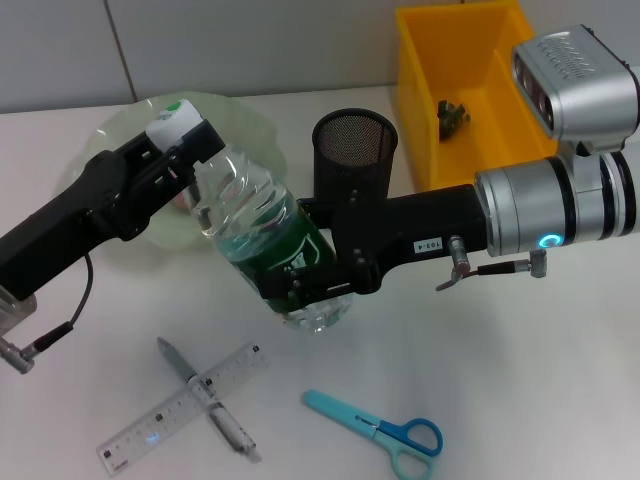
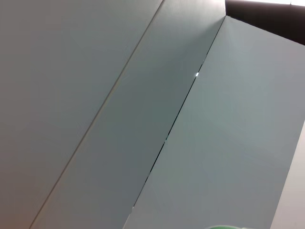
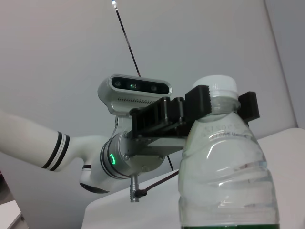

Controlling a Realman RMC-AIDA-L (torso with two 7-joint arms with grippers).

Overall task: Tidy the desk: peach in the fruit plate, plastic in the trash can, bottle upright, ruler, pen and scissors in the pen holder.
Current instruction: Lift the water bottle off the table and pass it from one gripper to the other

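Observation:
A clear plastic bottle (image 1: 262, 225) with a white cap and green label leans with its cap toward the far left. My left gripper (image 1: 188, 160) is shut on its neck just under the cap. My right gripper (image 1: 315, 282) is shut around its lower body. In the right wrist view the bottle (image 3: 224, 167) fills the foreground and the left gripper (image 3: 217, 106) clamps its neck. The ruler (image 1: 185, 408) lies crossed by the pen (image 1: 205, 395) at the front left. The blue scissors (image 1: 375, 428) lie at the front. The black mesh pen holder (image 1: 355, 150) stands behind the bottle.
A pale green fruit plate (image 1: 250, 125) sits at the back left, partly hidden by my left arm. A yellow bin (image 1: 420, 90) at the back right holds a small dark scrap (image 1: 452, 115). The left wrist view shows only wall panels.

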